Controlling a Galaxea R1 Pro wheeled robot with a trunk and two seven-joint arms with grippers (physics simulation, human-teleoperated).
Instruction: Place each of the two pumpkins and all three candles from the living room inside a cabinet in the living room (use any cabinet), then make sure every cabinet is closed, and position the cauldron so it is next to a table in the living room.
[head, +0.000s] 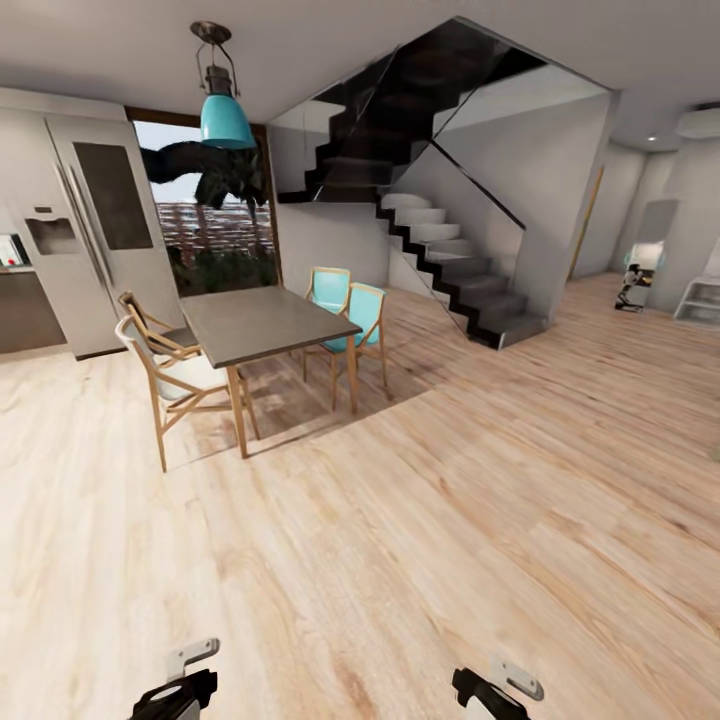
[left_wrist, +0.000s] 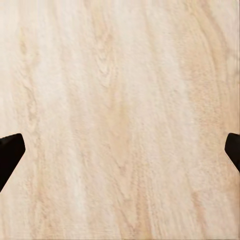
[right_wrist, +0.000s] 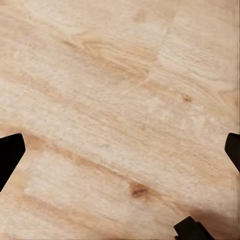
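Pumpkins, candles, cabinet — none in sight yet, just wood floor (head: 450, 520) and dining table (head: 265, 322). Left gripper (left_wrist: 120, 150) and right gripper (right_wrist: 120, 150) spread wide, empty — best steer round the chairs.

I'm facing open floor (head: 430, 540), table (head: 265, 322) ahead-left. Two chairs (head: 165, 365) on its left side, two chairs (head: 350, 320) on its right. Pendant lamp (head: 224, 105) hangs above it. Fridge (head: 105, 230) far left against the wall, window (head: 215, 220) behind the table. Staircase (head: 450, 260) right of the table, rising leftward. Shelf unit (head: 700, 300) far right. Both wrist cams look down on bare floor.
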